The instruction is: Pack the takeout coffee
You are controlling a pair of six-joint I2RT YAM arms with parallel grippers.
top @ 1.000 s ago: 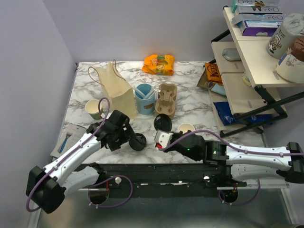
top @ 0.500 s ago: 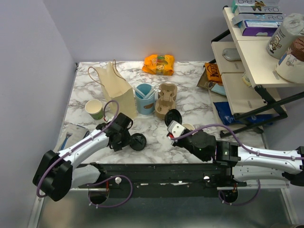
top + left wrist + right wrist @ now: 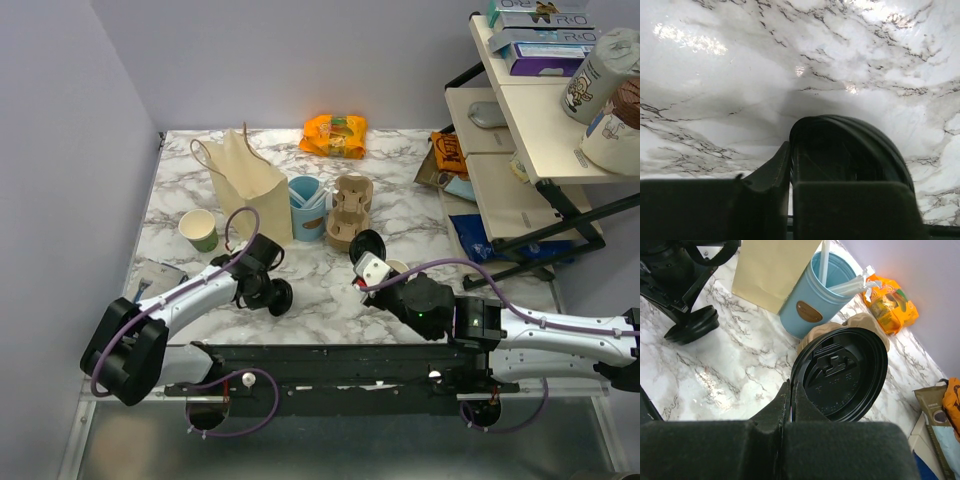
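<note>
The takeout coffee's paper cup (image 3: 398,267) stands open-topped beside my right gripper, mostly hidden by it. My right gripper (image 3: 366,259) (image 3: 791,387) is shut on the rim of a round black lid (image 3: 366,244) (image 3: 842,375), held tilted above the marble table. A second black lid (image 3: 279,297) (image 3: 855,150) (image 3: 692,325) is tipped up from the table, and my left gripper (image 3: 262,290) (image 3: 791,150) is shut on its rim. The tan paper bag (image 3: 248,185) (image 3: 772,265) stands upright behind the left arm.
A lidless green-and-white cup (image 3: 200,230) stands left of the bag. A light-blue cup (image 3: 308,207) (image 3: 812,300) with straws and a cardboard cup carrier (image 3: 350,210) sit right of it. An orange snack pack (image 3: 335,133) lies at the back. A shelf rack (image 3: 520,140) stands at the right.
My left gripper closed from wide open onto the lid on the table. My right gripper carried its lid back and right toward the cup, then held still.
</note>
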